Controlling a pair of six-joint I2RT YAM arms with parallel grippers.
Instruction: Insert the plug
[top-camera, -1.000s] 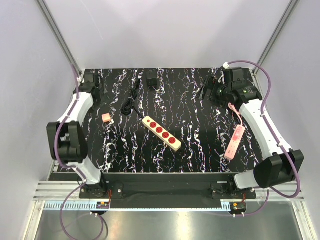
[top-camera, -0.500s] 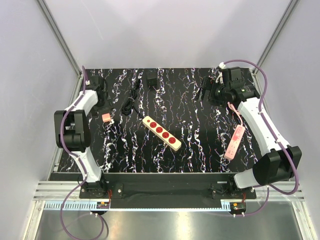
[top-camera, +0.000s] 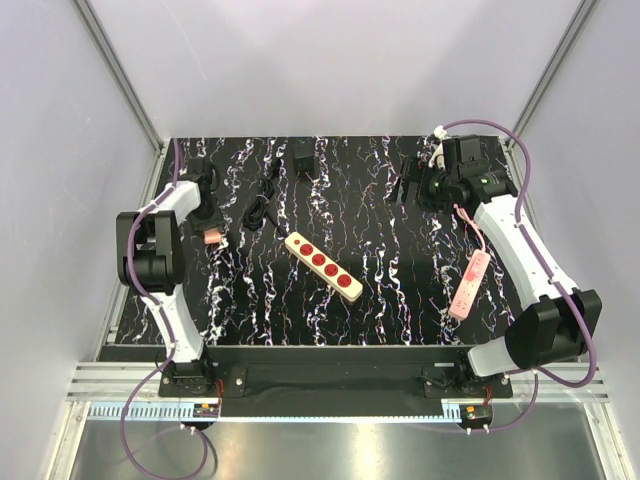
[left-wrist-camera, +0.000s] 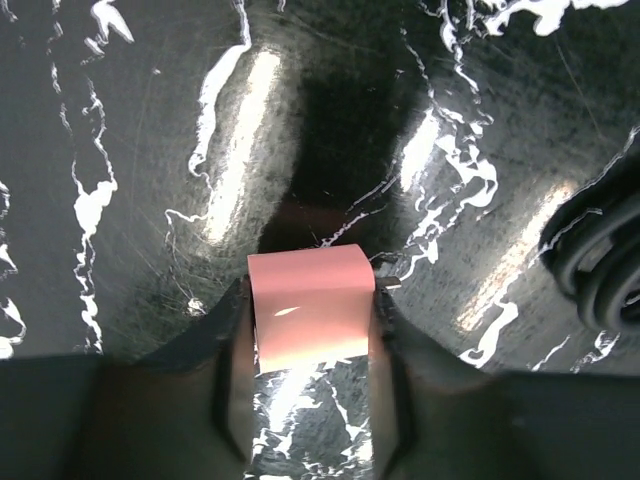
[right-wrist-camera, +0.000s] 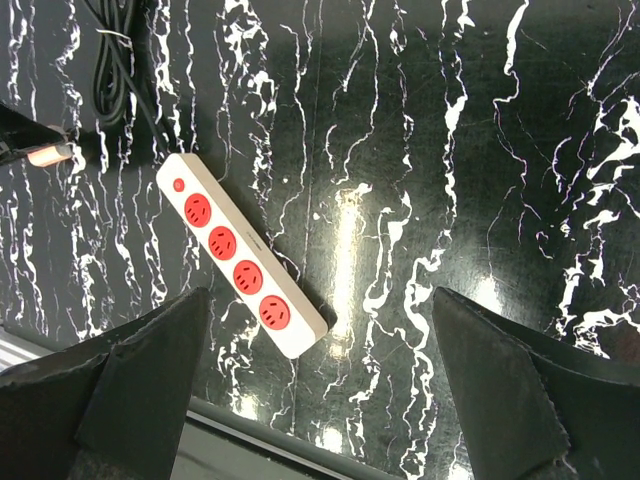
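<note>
The plug (top-camera: 304, 158), a small black box, sits at the back of the table, and the cream power strip's thin black cord (top-camera: 261, 207) lies coiled to its left. The cream power strip (top-camera: 322, 266) with red sockets lies diagonally mid-table, also seen in the right wrist view (right-wrist-camera: 240, 262). My left gripper (top-camera: 210, 230) is down at the left side, its jaws pressed on both sides of a small pink block (left-wrist-camera: 310, 320). A metal tip shows at the block's right edge. My right gripper (right-wrist-camera: 320, 297) hangs open high over the table, nothing between its fingers.
A pink power strip (top-camera: 470, 283) with its cable lies along the right side beside the right arm. Coiled black cord (left-wrist-camera: 600, 255) lies just right of the left gripper. Grey walls and metal rails enclose the black marbled table (top-camera: 400, 300).
The left arm has swung inward to the pink block, and its jaws have narrowed onto it. The right gripper drifted slightly left and stayed open.
</note>
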